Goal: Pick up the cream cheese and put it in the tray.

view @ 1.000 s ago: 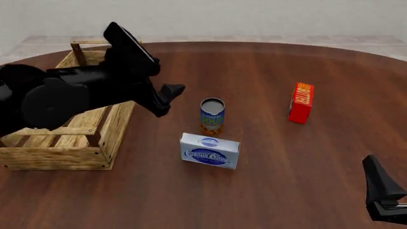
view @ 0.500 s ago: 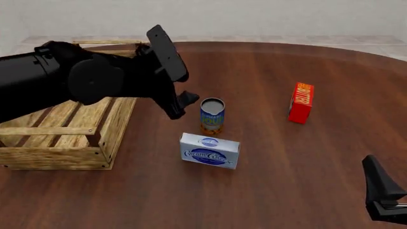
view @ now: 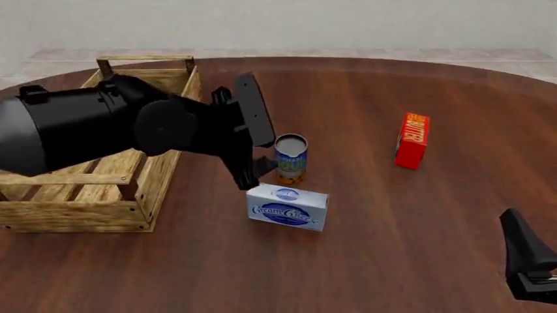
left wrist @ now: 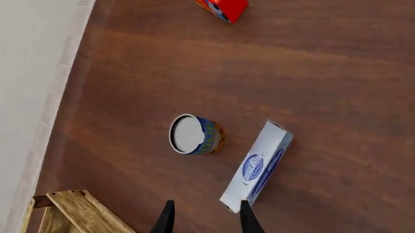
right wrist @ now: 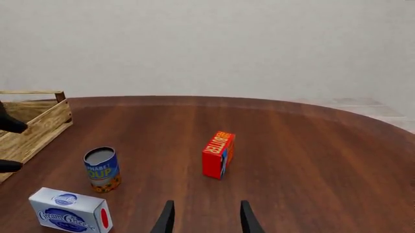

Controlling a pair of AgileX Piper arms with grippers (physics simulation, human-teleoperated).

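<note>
The cream cheese [view: 287, 207] is a white box with a blue oval logo, lying on the wood table just in front of the soup can. It also shows in the left wrist view [left wrist: 259, 165] and the right wrist view [right wrist: 70, 211]. The tray [view: 87, 189] is a light-wood slatted crate at the left; its corner shows in the left wrist view [left wrist: 71, 213]. My left gripper [view: 254, 168] is open and empty, hovering just above and behind the box's left end, beside the can. My right gripper [view: 525, 259] is open and empty at the near right edge.
A blue-and-orange soup can [view: 291, 158] stands upright right behind the cream cheese. A red-orange box [view: 411, 140] stands upright at the right. The left arm's black bulk hangs over the tray's right side.
My left gripper has moved from just left of the can to the cream cheese's left end. The right arm has hardly moved. No object has moved.
</note>
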